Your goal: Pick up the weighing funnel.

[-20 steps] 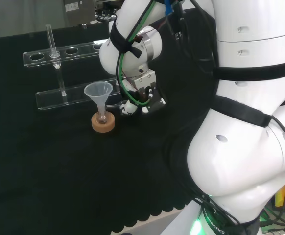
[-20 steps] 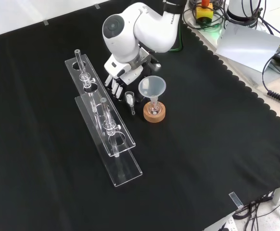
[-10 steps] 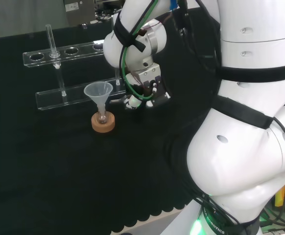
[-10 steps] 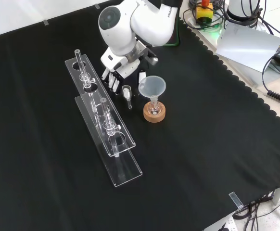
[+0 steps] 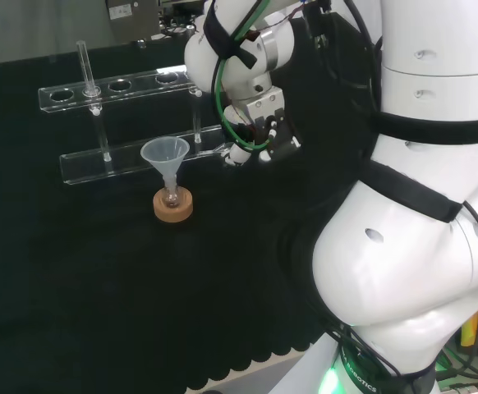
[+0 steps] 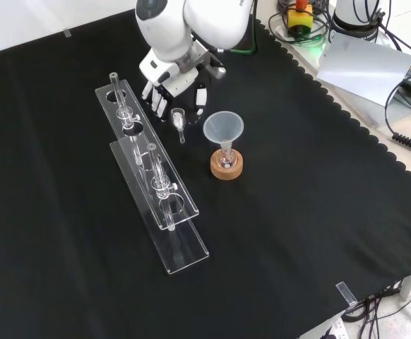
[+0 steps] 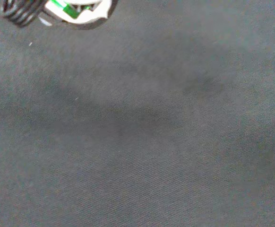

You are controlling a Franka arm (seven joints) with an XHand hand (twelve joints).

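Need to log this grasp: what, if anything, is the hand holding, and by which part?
The hand holds the weighing funnel. It appears pinched at its wide scoop end between fingers and thumb, and its short stem points free toward the cloth.

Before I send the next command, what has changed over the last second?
The hand has lifted and drawn back toward the arm's base: higher in the front view, rightward and up in the head view. The weighing funnel travelled with it, pinched in the fingers, apparently clear of the cloth. The funnel, its cork ring and the clear racks stayed put.
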